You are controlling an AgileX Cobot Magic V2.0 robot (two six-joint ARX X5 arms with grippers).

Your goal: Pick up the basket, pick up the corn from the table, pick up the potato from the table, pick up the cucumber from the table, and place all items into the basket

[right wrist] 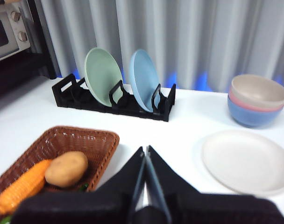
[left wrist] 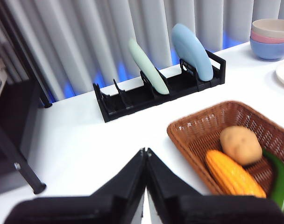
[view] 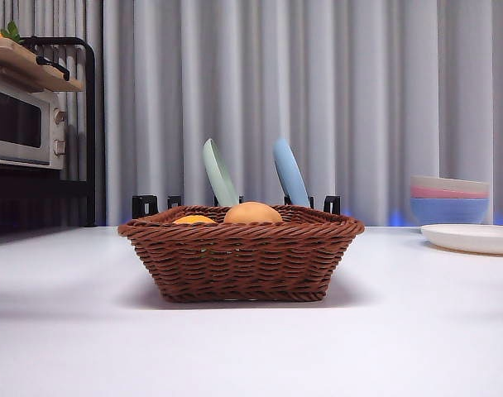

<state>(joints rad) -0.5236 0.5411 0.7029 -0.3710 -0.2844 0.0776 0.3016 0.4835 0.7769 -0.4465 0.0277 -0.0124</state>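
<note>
Lying together in the basket [left wrist: 198,135] are the corn [left wrist: 233,175], the potato [left wrist: 241,144] and the cucumber [left wrist: 280,179]; both claws [left wrist: 145,151] [right wrist: 145,149] are clenched, nothing is held, and the task seems finished.

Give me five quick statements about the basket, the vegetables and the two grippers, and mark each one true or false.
1. The potato lies inside the basket. True.
2. The corn lies on the table outside the basket. False: it lies in the basket beside the potato.
3. The left gripper holds the cucumber. False: its fingers are shut on nothing; the cucumber is in the basket.
4. The right gripper is shut and empty. True.
5. The dish rack holds four plates. False: it holds two, a green plate and a blue plate.
</note>
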